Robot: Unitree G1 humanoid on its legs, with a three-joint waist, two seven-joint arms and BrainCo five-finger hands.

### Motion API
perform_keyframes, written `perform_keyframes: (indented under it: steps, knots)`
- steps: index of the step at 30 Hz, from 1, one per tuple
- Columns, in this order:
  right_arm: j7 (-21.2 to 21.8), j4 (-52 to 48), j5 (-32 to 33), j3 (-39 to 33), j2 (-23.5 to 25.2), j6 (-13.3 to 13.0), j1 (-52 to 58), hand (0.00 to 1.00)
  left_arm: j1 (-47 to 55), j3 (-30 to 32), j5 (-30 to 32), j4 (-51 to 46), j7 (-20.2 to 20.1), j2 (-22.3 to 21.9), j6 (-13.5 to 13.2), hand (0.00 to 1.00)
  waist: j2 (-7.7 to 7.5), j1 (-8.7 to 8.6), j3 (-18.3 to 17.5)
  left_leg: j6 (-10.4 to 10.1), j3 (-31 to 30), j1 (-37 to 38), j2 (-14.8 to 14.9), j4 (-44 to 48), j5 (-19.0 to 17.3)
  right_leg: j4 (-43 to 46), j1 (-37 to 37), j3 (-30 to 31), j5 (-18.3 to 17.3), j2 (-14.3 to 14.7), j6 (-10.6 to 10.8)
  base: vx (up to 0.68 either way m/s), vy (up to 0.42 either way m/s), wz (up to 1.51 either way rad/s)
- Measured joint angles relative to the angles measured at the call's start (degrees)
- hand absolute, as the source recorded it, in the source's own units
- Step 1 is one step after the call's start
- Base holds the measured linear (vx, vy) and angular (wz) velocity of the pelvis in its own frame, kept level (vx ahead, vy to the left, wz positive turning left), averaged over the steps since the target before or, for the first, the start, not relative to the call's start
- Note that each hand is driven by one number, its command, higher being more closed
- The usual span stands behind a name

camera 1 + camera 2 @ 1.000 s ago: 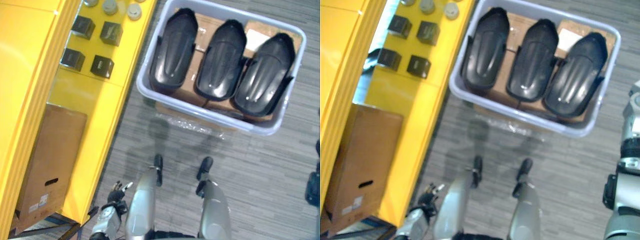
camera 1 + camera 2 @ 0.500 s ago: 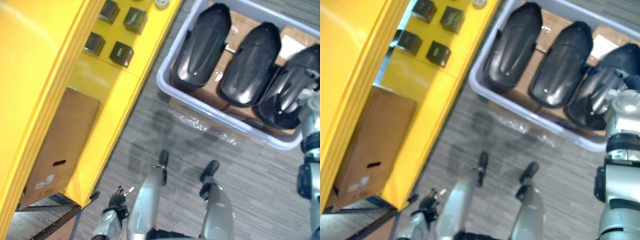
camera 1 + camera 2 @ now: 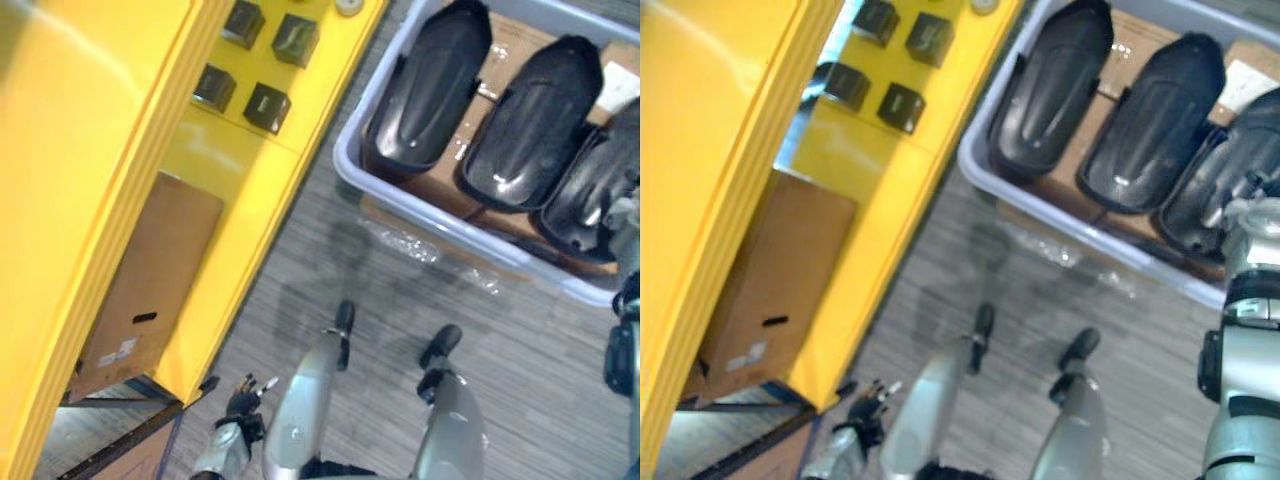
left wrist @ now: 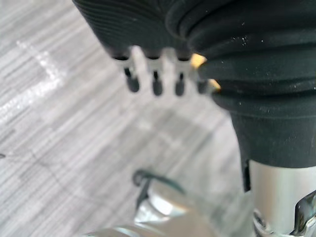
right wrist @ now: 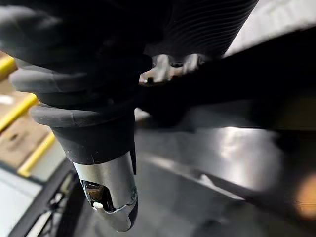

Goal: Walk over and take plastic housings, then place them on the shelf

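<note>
Three black plastic housings lie side by side in a pale grey bin (image 3: 440,212) on the floor: the left one (image 3: 430,85), the middle one (image 3: 530,120) and the right one (image 3: 595,190). My right hand (image 3: 1243,197) reaches in from the right edge and is over the right housing; the right wrist view shows its fingers (image 5: 168,66) close against a black surface, partly hidden. My left hand (image 3: 243,405) hangs low at my side, fingers (image 4: 155,84) relaxed over the carpet and holding nothing.
A yellow shelf unit (image 3: 100,150) runs along the left, close to the bin. Several small black boxes (image 3: 267,105) sit on its lower level, and a cardboard box (image 3: 150,280) stands beneath. Grey carpet (image 3: 380,270) lies between me and the bin.
The camera has shifted, so the shelf and the bin sit further right in the picture. My right arm has come down at the right edge and reached over the right housing.
</note>
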Motion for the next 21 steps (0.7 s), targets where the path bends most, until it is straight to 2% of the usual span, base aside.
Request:
perform_keyframes:
  steps: [3,9,14,15,21]
  knots:
    - [-1.1,0.1,0.0,0.0,0.0,0.0,0.0,0.0,0.0,-0.7,-0.1,0.4,0.0,0.0,0.0,0.0,0.49,0.0,0.0,0.0,0.1,0.0,0.2,0.0,0.0,-0.2,0.0,0.0,0.0,0.1,0.0,-0.02,0.009,-0.05]
    - [-3.3,-0.1,-0.3,0.0,0.0,0.0,0.0,0.0,0.0,-1.5,-0.1,0.4,0.1,0.3,0.0,0.0,0.51,-0.03,0.0,0.0,0.4,0.0,0.4,0.0,0.0,-0.4,-0.1,0.1,0.1,0.2,0.2,0.0,0.002,-0.01]
    - [-0.5,-0.8,-0.4,0.0,0.0,3.6,0.0,0.0,0.0,-1.6,-0.3,0.4,0.0,0.3,0.2,0.0,0.56,-0.02,0.0,-0.1,0.7,0.0,0.5,-0.1,-0.1,-0.7,-0.2,0.3,0.3,0.3,0.4,0.01,0.007,-0.01]
    - [0.4,-0.8,-0.3,0.1,0.0,4.8,0.0,1.0,0.0,-1.6,-0.3,0.4,0.0,0.3,0.2,0.0,0.59,-0.01,0.0,-0.1,0.7,0.0,0.5,-0.1,-0.1,-0.7,-0.2,0.3,0.3,0.4,0.4,0.0,0.0,0.0]
    - [3.4,1.1,0.0,1.1,-3.0,6.9,0.0,1.0,0.0,-1.7,-1.9,0.6,0.0,0.2,0.2,0.0,0.79,0.27,0.1,-0.1,0.5,0.0,0.5,0.0,-0.3,-0.2,-0.2,0.2,0.0,0.3,0.1,0.0,0.0,0.0]
